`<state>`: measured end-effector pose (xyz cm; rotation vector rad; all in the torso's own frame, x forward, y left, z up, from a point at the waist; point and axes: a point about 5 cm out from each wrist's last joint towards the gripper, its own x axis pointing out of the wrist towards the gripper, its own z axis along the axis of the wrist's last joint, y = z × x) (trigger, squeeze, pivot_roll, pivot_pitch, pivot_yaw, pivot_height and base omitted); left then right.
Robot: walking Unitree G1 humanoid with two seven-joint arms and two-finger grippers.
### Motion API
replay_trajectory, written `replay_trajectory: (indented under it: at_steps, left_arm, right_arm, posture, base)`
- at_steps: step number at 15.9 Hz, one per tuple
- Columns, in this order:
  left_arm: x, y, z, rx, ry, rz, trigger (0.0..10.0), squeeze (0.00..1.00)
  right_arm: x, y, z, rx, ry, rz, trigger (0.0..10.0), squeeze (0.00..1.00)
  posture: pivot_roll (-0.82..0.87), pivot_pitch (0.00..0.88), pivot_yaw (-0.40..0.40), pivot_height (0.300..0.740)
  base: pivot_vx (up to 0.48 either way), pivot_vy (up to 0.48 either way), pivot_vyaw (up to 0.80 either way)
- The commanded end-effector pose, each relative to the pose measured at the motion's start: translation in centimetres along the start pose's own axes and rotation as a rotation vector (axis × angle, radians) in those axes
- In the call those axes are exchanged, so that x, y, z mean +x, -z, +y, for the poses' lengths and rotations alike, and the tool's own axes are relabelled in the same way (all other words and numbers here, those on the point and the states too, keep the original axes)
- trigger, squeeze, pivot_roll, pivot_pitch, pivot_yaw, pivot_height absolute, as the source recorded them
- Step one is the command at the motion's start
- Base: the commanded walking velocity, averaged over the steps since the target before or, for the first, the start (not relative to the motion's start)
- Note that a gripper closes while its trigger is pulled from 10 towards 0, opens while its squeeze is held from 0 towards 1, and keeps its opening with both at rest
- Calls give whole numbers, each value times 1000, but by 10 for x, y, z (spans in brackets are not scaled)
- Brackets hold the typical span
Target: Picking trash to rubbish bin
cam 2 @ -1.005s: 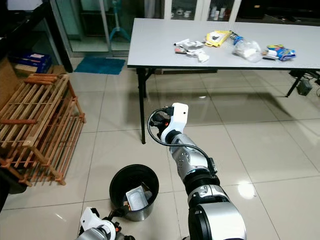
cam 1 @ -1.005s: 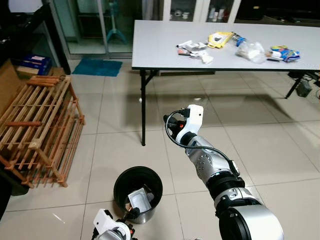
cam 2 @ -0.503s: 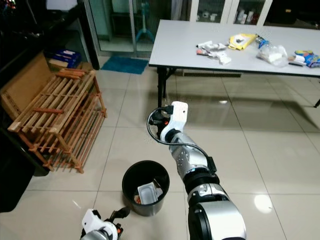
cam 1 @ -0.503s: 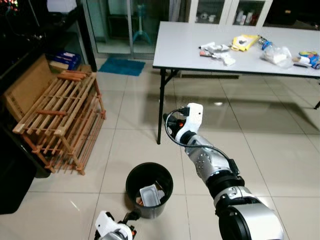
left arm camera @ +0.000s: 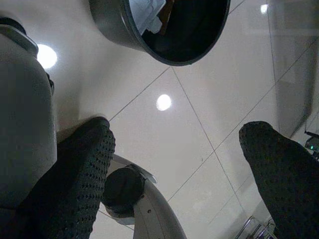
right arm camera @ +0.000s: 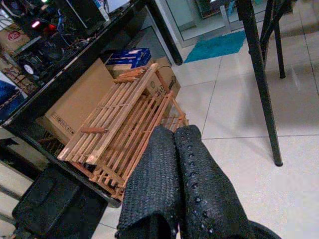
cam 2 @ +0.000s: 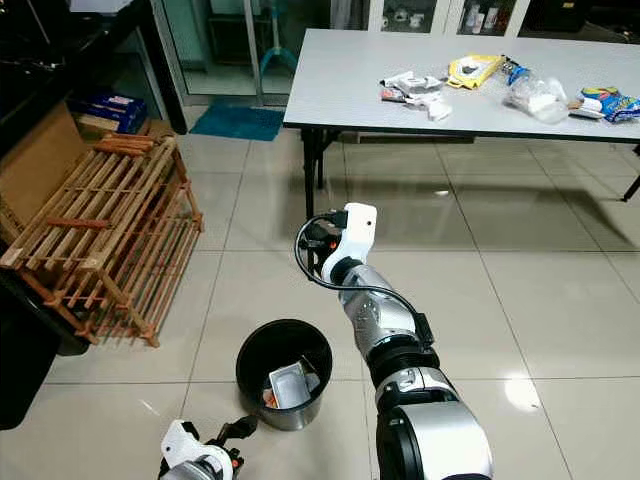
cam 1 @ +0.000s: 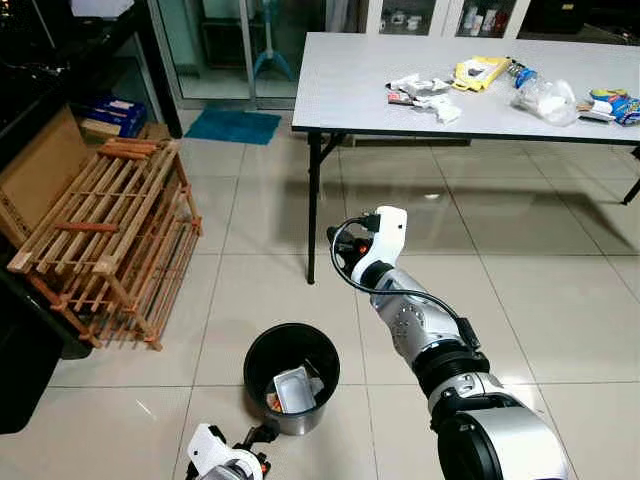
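Black fingers pressed flat together, the right gripper (right arm camera: 174, 174) is clenched on nothing and held out at the end of the raised silver right arm (cam 1: 420, 325), above the pale tiled floor (cam 1: 560, 290) and well short of the table. Its wrist view looks along the closed fingers (right arm camera: 197, 184) toward a slatted wooden rack (right arm camera: 124, 129) and a cardboard box (right arm camera: 75, 104) beside it.

Low at the near edge of the head views, the left gripper (left arm camera: 174, 164) hangs just beside the black rubbish bin (cam 2: 250, 375), its two fingers (left arm camera: 79, 174) spread wide apart and empty; the bin's rim (left arm camera: 124, 40) shows beyond them in its wrist view. Inside the bin lie a grey rectangular container (cam 1: 293, 388) and some smaller scraps.

The trash yet to be collected sits on the long grey table (cam 1: 350, 90), well apart from both grippers and beyond the raised right arm: crumpled white wrappers (cam 1: 420, 90) toward the middle, a yellow packet (cam 1: 478, 70) behind them, a clear plastic bag (cam 1: 545, 98) further right, and a blue snack packet (cam 1: 612, 105) near the far right edge.

Left of the bin, the wooden rack (cam 1: 105, 235) leans against a dark counter, with a blue mat (cam 1: 232, 126) on the floor near the glass doors behind the table.
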<state>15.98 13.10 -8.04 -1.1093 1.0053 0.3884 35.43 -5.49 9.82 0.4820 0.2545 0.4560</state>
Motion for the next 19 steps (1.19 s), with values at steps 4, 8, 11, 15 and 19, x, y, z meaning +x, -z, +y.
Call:
replay_trajectory:
  at_steps: [4, 8, 11, 15, 19]
  left_arm:
    - [-128, 36, -357, 229, 1126, -59, 10000, 0]
    - [-83, -21, -323, 353, 892, -303, 10000, 0]
    - [-83, -21, -323, 353, 892, -303, 10000, 0]
    - [-83, -21, -323, 353, 892, -303, 10000, 0]
    - [-83, -21, -323, 353, 892, -303, 10000, 0]
  right_arm:
    - [4, -3, 9, 12, -19, -18, 0, 0]
    - [-8, -11, -24, -5, 124, -55, 10000, 0]
    - [-8, -11, -24, -5, 124, -55, 10000, 0]
    - [-8, -11, -24, -5, 124, -55, 10000, 0]
    - [-8, -11, -24, -5, 124, -55, 10000, 0]
  posture:
    - [24, 0, 0, 716]
    - [-8, 1, -25, 716]
    - [-8, 1, -25, 716]
    - [-8, 1, -25, 716]
    - [-8, 1, -25, 716]
  base:
    - [0, 0, 0]
    - [240, 0, 0]
    - [480, 0, 0]
    - [480, 0, 0]
    - [480, 0, 0]
